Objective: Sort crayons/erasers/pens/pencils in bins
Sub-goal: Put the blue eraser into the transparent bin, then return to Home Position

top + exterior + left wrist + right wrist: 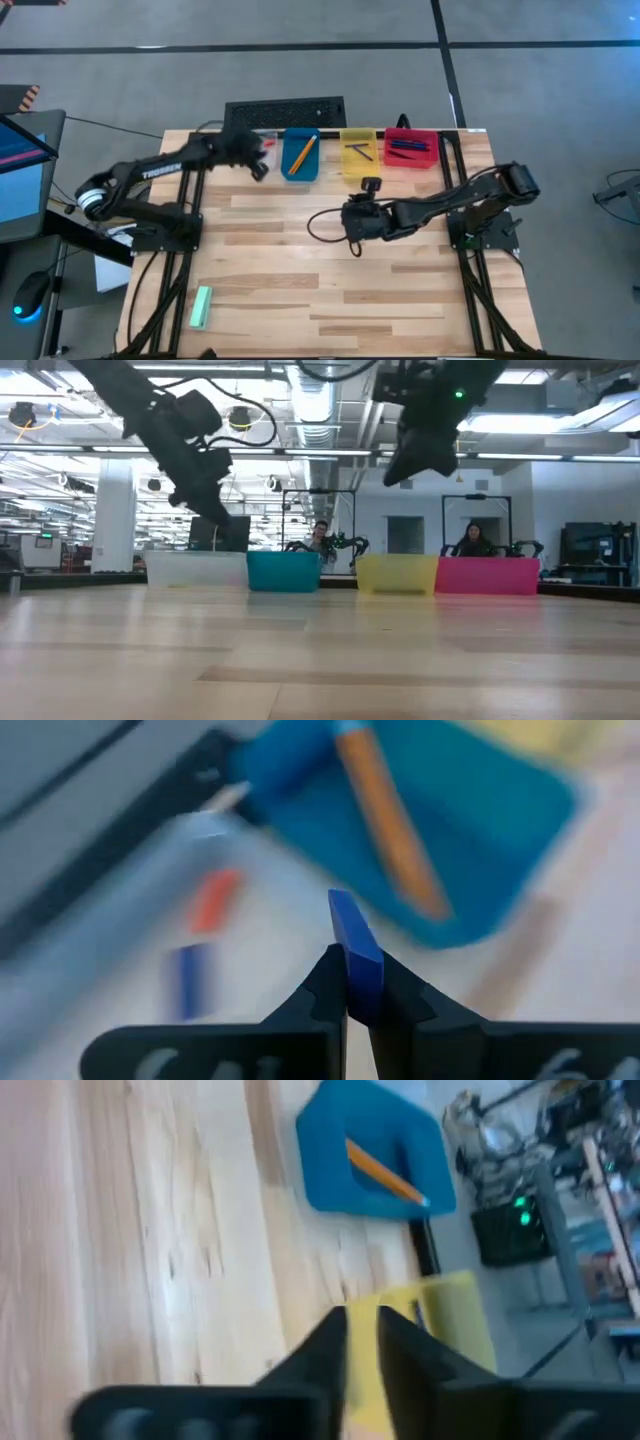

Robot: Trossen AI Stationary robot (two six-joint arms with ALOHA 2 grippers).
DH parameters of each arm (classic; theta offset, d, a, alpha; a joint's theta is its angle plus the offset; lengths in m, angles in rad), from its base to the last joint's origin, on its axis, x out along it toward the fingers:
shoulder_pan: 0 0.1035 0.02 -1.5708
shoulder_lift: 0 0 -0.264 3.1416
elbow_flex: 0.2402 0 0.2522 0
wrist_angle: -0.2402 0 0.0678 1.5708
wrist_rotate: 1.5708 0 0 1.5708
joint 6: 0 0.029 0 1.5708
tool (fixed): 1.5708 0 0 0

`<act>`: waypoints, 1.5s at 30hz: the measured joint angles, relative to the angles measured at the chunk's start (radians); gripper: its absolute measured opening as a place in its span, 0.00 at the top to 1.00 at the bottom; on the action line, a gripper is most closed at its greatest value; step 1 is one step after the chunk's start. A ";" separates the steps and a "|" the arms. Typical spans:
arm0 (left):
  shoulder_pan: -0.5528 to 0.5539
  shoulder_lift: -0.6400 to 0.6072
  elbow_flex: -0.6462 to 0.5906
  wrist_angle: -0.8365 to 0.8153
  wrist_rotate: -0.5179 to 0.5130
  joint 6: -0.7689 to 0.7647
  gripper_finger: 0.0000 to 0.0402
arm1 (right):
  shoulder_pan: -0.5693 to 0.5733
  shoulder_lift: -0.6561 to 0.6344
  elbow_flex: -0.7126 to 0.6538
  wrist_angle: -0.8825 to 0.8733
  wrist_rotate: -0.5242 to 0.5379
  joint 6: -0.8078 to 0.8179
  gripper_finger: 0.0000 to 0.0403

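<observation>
Pinched in our left claw [350, 982], a blue eraser [355, 948] nears the clear bin [262, 148]; other bins [358, 152] look filled.

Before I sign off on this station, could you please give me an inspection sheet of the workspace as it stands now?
Surface: wooden table, bare over most of its middle.
Job's things: four bins along the far edge: clear bin with an orange-red and a blue piece inside, blue bin with two orange pencils, yellow bin, red bin with dark pens.
Clutter: green block near the front left corner.
Grippers: left pincer shut on a blue eraser above the clear bin; right pincer empty, jaws slightly apart, mid-table.
Cables: black cable looping by the right arm.
Surroundings: two people seated behind the table.
</observation>
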 joint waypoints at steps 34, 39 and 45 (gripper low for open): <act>0.245 0.392 0.302 -0.285 0.007 0.195 0.67 | -0.073 -0.237 -0.460 0.531 -0.267 -0.049 0.99; 0.242 0.281 0.302 -0.261 -0.033 0.225 0.66 | -0.077 -0.249 -0.460 0.549 -0.282 -0.086 0.99; 0.215 0.101 0.275 -0.189 0.070 0.206 0.79 | -0.112 -0.263 -0.468 0.611 -0.389 -0.118 0.99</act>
